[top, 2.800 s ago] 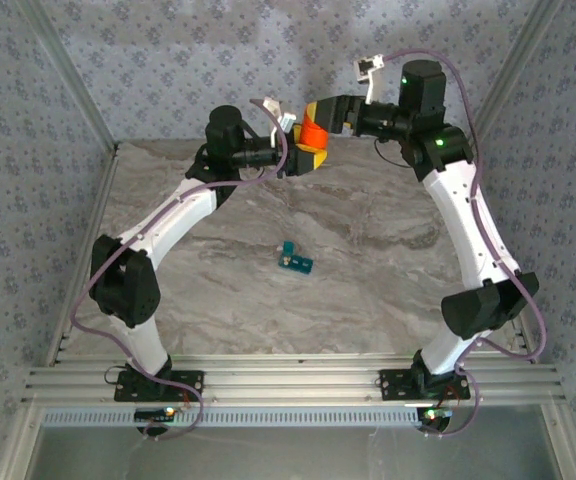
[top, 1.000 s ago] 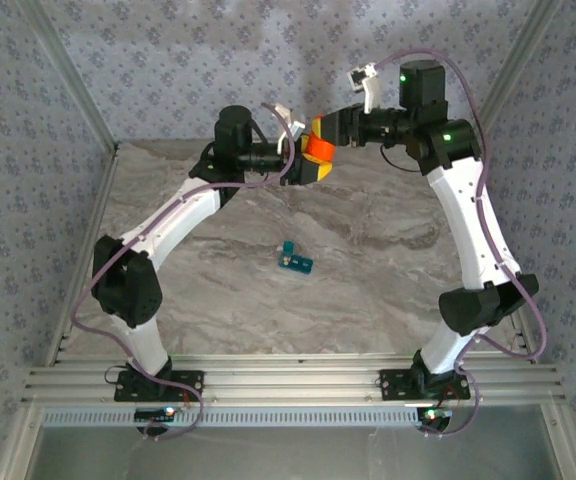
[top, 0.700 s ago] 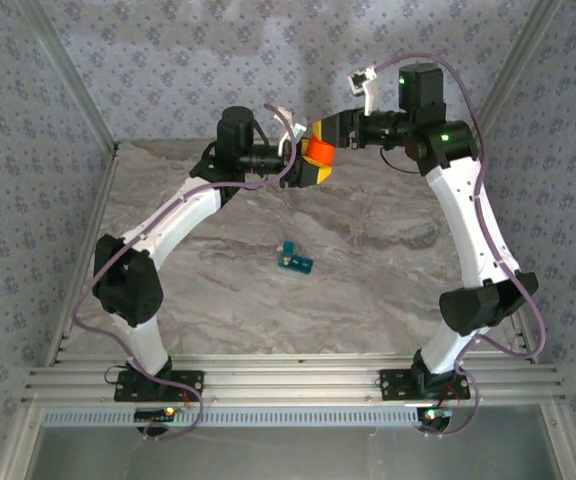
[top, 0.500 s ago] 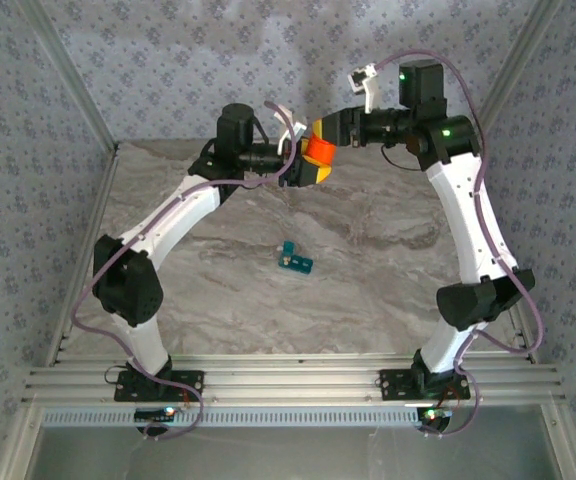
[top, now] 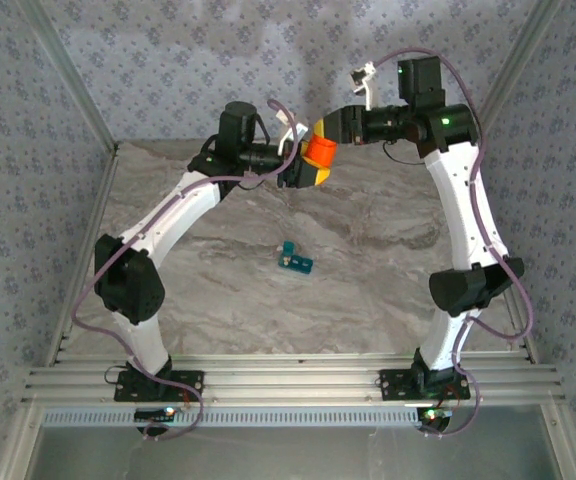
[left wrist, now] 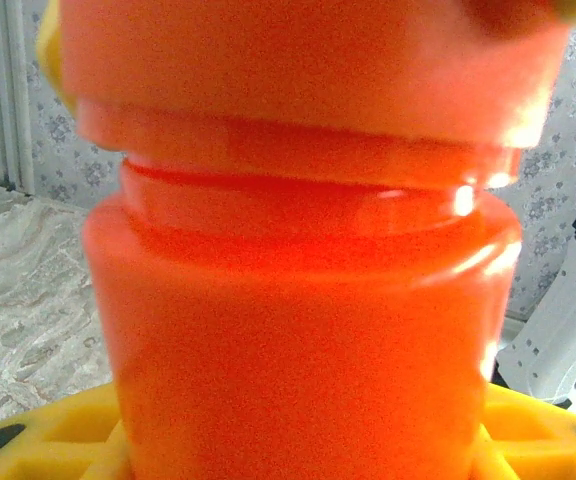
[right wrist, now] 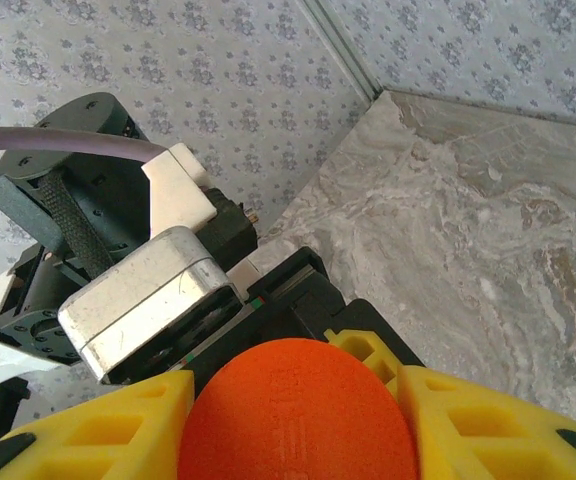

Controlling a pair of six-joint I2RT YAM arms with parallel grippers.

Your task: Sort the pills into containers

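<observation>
Orange plastic bottle (top: 318,158): round, smooth, see-through w/ a glossy sheen, held up in the air over the far end of the counter (top: 388,290), btwn the two arms. Left gripper (top: 307,172) is closed on the bottle's body; in the left wrist view the body sits btwn ribbed yellow plastic fingers (left wrist: 53,440), touching them. Right gripper (top: 318,140) is closed on the cap (right wrist: 298,405), its yellow pads (right wrist: 98,430) tight on either side of the flat round orange top. Cap sits on the bottle's neck w/ a ridge just under it; can't tell if it's screwed tight. Bottle contents: can't tell, the plastic glows solid orange.

Pill box (top: 295,261): small teal plastic rectangle, lying near the middle of the counter, well apart from both grippers, nothing touching it. One end seems to have a bit standing up; too small to tell lids or what's inside. Counter is grey-brown marble-look, matte. Walls (top: 168,60) have small flower-print paper.
</observation>
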